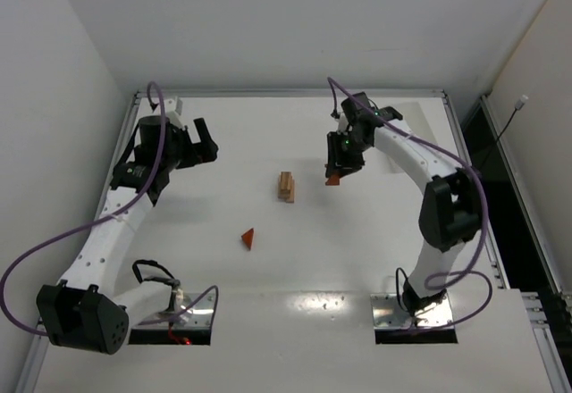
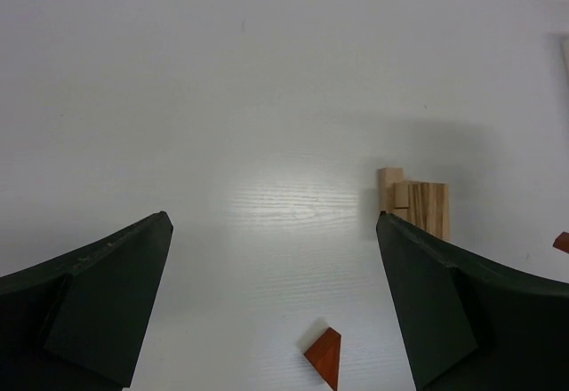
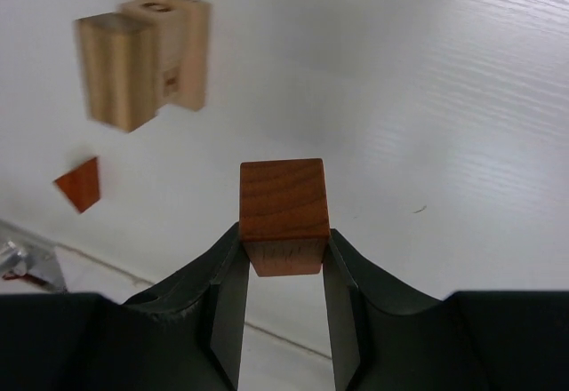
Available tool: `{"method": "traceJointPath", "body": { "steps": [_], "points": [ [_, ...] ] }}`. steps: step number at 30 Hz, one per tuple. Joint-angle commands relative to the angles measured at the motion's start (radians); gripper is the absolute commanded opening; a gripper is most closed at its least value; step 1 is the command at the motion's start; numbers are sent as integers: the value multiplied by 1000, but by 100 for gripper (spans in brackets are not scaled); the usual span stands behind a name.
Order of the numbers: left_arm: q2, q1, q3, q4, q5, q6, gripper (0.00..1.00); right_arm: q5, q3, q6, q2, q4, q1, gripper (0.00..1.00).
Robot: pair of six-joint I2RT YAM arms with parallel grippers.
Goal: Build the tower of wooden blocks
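Right wrist view: I have the right fingers (image 3: 227, 307) clamped on a reddish-brown cube (image 3: 283, 200), with the tower (image 3: 142, 62) mid-way across the counter (image 3: 462, 98), near on their left; the left fingers (image 2: 98, 293) are spread, empty and farther off.

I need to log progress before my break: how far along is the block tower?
Done: a short stack of pale blocks stands in the middle. In hand: the right gripper has its jaws shut on a reddish cube, just beside the stack and not yet placed. Left: that cube, plus the red wedge lying loose in front of the stack. The left gripper is open and empty.
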State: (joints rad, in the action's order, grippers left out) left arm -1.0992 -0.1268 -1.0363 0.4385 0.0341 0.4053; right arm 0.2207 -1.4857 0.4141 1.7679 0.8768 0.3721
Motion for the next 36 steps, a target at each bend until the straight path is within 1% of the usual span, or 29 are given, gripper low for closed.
{"method": "traceJointPath", "body": {
  "steps": [1,3,7,8,11,14,24,26,28,30,32,35,36],
  "points": [
    [22,-10,13,-35,-56,10,100,-44,-44,-49,96,22,-42,0],
    [22,-10,13,-35,-77,10,100,-55,-94,-87,142,22,-55,0],
    [22,-10,13,-35,-89,10,100,-106,-140,-172,247,51,-90,0],
    [13,-10,13,-35,-89,10,100,-116,-153,-184,248,60,-102,0],
    [13,-10,22,-46,-99,10,100,-136,-153,-193,260,70,-102,0],
    [1,-10,33,-46,-99,10,100,-115,-84,-193,281,70,-130,0],
    [-10,-10,32,-57,-99,20,100,-103,-103,-215,361,41,-150,1],
    [-10,0,32,-57,-99,20,100,-103,-104,-224,372,40,-159,7],
    [-10,0,32,-57,-99,20,100,-103,-104,-224,383,30,-159,10],
    [-10,0,42,-57,-99,20,100,-103,-104,-235,383,21,-159,34],
    [-10,0,42,-57,-99,20,100,-103,-104,-235,372,10,-159,49],
    [-1,0,61,-66,-99,20,100,-116,-104,-244,345,-21,-159,57],
    [12,0,61,-66,-99,20,100,-116,-104,-244,320,-21,-159,57]
  ]
}}
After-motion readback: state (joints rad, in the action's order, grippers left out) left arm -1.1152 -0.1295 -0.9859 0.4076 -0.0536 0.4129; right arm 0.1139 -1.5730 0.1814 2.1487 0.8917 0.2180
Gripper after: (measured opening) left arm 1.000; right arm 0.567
